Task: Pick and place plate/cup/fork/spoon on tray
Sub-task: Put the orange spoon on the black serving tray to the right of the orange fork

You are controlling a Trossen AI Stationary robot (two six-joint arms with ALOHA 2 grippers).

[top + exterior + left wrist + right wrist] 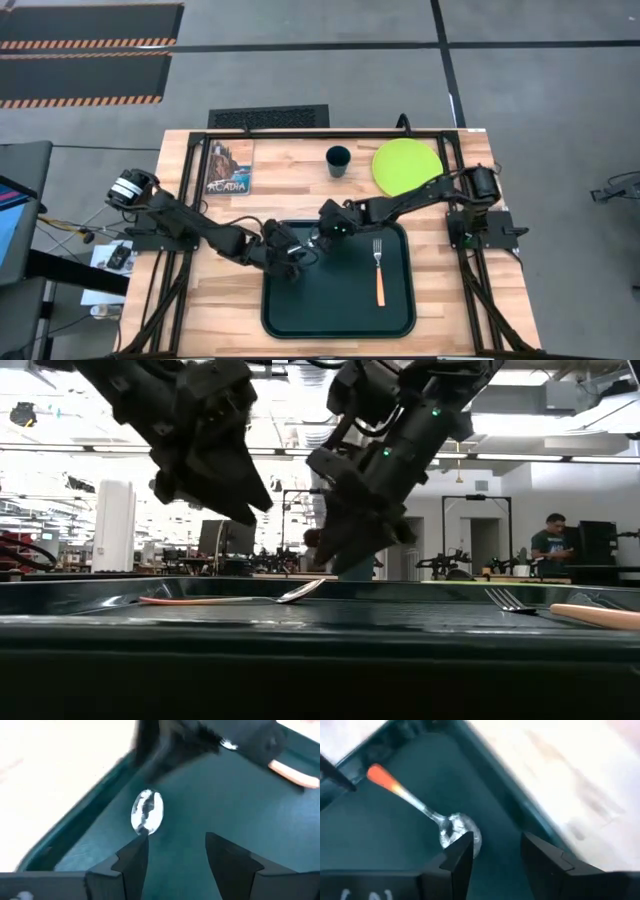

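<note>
On the tray [340, 310] lie fork [378, 270] and spoon [235, 598]; plate [407, 165] and cup [338, 160] remain outside, left gripper [175, 852] and right gripper [495, 850] jaws spread, empty.

The table [230, 300] is made of light wood with a black frame around it. It stands on a grey floor [300, 90] with dark lines running across it. Two black mats [85, 22] with orange and white striped edges lie on the floor, well apart from the table. A dark vent [268, 117] sits in the floor just beside the table's far edge. A small picture booklet [229, 167] lies on the table near one corner. Far behind the table the room is big and bright, with long lights [540, 457] on the ceiling. A person [551, 544] in a dark shirt stands far back.
</note>
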